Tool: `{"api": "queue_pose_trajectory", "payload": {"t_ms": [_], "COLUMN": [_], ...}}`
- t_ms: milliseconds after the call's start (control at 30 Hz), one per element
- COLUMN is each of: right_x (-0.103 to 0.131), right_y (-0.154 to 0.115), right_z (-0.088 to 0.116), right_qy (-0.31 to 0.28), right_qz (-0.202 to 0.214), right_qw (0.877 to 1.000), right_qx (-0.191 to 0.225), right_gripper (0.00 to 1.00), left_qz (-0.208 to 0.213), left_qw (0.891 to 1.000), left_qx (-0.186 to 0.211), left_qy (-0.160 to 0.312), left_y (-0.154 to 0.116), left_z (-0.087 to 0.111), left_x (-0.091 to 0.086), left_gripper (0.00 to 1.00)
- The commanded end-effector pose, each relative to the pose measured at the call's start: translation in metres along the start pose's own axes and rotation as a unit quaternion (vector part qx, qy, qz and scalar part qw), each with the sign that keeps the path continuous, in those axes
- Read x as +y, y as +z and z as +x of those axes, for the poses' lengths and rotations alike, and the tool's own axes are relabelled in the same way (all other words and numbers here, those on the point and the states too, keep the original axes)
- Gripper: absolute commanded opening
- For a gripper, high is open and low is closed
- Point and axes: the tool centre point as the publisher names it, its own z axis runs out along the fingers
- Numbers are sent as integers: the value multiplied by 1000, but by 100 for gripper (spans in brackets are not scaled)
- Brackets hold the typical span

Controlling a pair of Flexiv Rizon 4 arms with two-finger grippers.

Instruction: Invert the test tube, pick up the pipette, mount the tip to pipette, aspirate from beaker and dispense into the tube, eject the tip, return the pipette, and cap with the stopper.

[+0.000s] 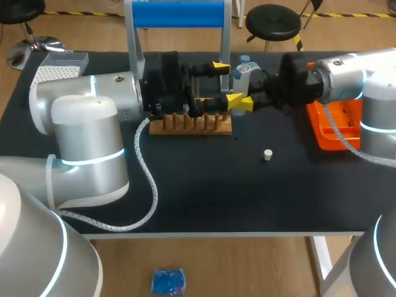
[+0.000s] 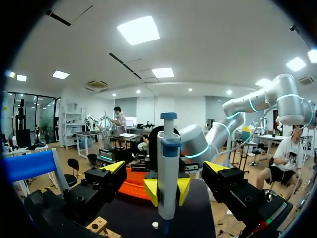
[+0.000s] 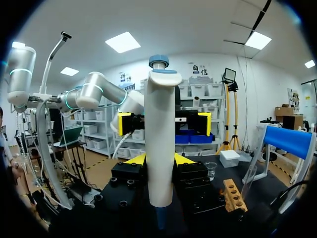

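Black table (image 1: 204, 198) | right claw (image 3: 158, 159) clamps upright pipette (image 3: 161, 129) | left claw (image 2: 165, 167) spread around it

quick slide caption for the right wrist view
Right gripper holds the pipette upright, facing the open left gripper.

A black table (image 1: 185, 192) stands on a warm wood-toned floor (image 1: 247, 266). Behind it sit 2 round black stools (image 1: 272, 21). Overhead, bright square ceiling panels (image 2: 138, 29) light the white-walled room, with storage shelves (image 3: 198, 91) along a wall.
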Motion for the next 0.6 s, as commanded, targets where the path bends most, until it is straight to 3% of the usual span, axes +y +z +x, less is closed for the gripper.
{"api": "queue_pose_trajectory", "payload": {"t_ms": [33, 600], "right_x": [1, 2], "right_y": [7, 18], "right_z": [1, -3], "right_qy": [1, -5], "right_qz": [2, -5], "right_qw": [1000, 1000], "right_qx": [-5, -9], "right_gripper": [0, 0], "left_qz": [1, 1], "left_qw": [1000, 1000], "left_qx": [-3, -3], "left_qy": [0, 0], "left_y": [1, 1], "left_z": [1, 1], "left_x": [0, 0], "left_gripper": [100, 100]}}
